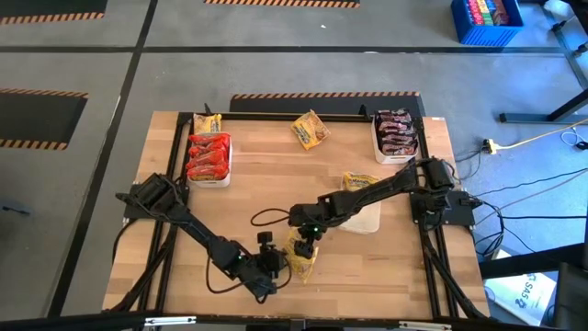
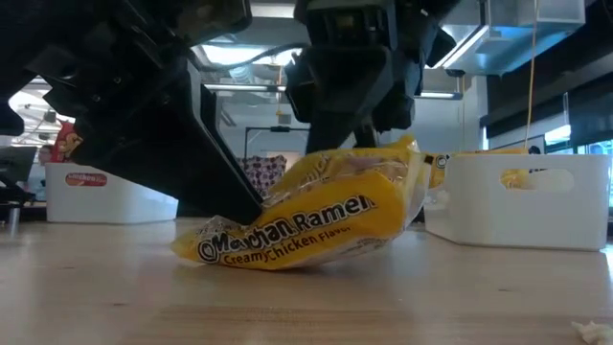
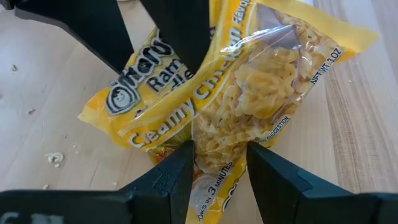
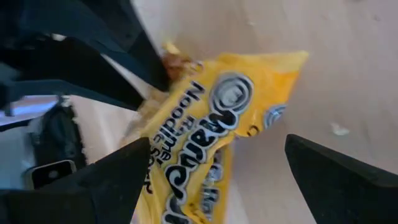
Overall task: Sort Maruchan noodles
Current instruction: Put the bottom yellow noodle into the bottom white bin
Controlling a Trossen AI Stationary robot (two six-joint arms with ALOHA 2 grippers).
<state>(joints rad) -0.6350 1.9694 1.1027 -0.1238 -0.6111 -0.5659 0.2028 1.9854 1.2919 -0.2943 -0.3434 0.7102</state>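
Note:
A yellow Maruchan noodle packet (image 1: 301, 258) lies near the table's front edge, at the middle. My left gripper (image 3: 217, 180) comes at it from the left and is shut on it. My right gripper (image 4: 217, 142) hangs just above the packet's other end (image 3: 146, 68), fingers spread wide on either side of it. A left tray (image 1: 226, 171) holds red packets and a far right tray (image 1: 375, 140) holds dark ones. Loose yellow packets (image 1: 310, 129) lie at the far edge. My left gripper pinches the yellow packet's near edge (image 3: 217, 163) between its two fingers, and the plastic bunches up there. The fingers slant down from the table's left. The packet is tilted, its lower side (image 2: 273, 261) on the table and its right end (image 2: 412, 163) raised. My right gripper's open fingers (image 3: 180, 43) stand at the packet's far end; whether they touch it I cannot tell.
A third white tray (image 1: 367, 221) sits under my right arm, with a yellow packet (image 1: 358, 181) at its far end. Another yellow packet (image 1: 207, 122) lies beyond the red tray. Crumbs (image 3: 55, 158) dot the wood. Black rails frame the table's left and right sides.

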